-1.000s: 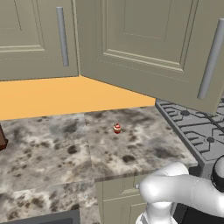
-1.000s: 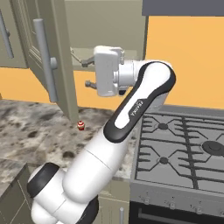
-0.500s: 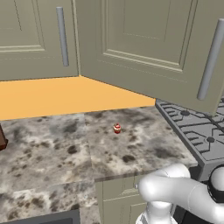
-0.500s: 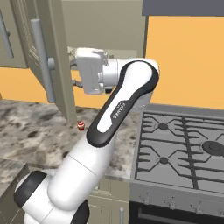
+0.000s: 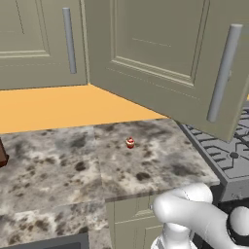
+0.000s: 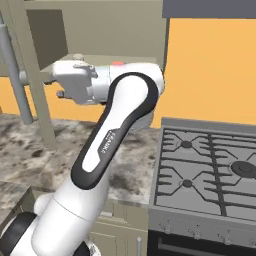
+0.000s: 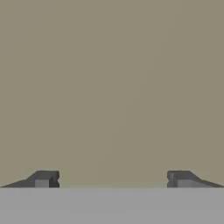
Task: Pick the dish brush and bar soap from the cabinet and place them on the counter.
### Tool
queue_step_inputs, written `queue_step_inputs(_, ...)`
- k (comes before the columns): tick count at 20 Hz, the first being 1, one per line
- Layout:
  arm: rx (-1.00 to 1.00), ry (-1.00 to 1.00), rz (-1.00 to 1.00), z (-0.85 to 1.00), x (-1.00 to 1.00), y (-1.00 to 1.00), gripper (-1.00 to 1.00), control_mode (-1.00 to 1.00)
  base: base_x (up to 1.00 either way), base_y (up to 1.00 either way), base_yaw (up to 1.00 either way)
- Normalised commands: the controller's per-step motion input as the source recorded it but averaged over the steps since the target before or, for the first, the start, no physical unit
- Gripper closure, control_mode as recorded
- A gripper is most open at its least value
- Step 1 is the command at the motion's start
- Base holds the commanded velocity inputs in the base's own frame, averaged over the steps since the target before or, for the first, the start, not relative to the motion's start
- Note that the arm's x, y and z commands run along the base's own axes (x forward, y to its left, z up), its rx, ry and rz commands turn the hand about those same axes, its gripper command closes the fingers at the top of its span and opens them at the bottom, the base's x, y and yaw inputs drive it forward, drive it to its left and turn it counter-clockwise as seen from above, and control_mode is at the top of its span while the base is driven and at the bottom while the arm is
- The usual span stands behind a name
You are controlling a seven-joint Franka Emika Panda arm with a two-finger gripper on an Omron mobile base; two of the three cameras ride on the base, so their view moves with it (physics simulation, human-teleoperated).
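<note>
The tool, its tips spread wide and holding nothing, points straight at plain cabinet wall close ahead, with neither brush nor soap before it.

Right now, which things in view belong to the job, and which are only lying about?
For the job:
- cabinet, door swung open
- counter
- gripper, jaws open, facing a plain taupe surface

Lying about:
- small red-and-white round object on the counter
- stove

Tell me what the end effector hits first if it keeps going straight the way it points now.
Probably a plain taupe surface of the cabinet: it lies dead ahead between the spread fingertips, with nothing in front of it. Depth is unclear.
</note>
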Motion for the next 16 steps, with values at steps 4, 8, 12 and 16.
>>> queue_step_inputs(4, 0.0, -0.22, 0.0, 0.04, -0.52, 0.48, -1.0, -1.0, 0.0, 0.0, 0.0)
queue_step_inputs(8, 0.0, -0.25, 0.0, 0.03, -0.52, 0.48, -1.0, -1.0, 0.0, 0.0, 0.0)
queue_step_inputs(12, 0.0, -0.27, 0.0, 0.01, -0.5, 0.5, -1.0, -1.0, 0.0, 0.0, 0.0)
queue_step_inputs(16, 0.0, -0.28, -0.03, 0.0, -0.4, 0.68, -1.0, -1.0, 0.0, 0.0, 0.0)
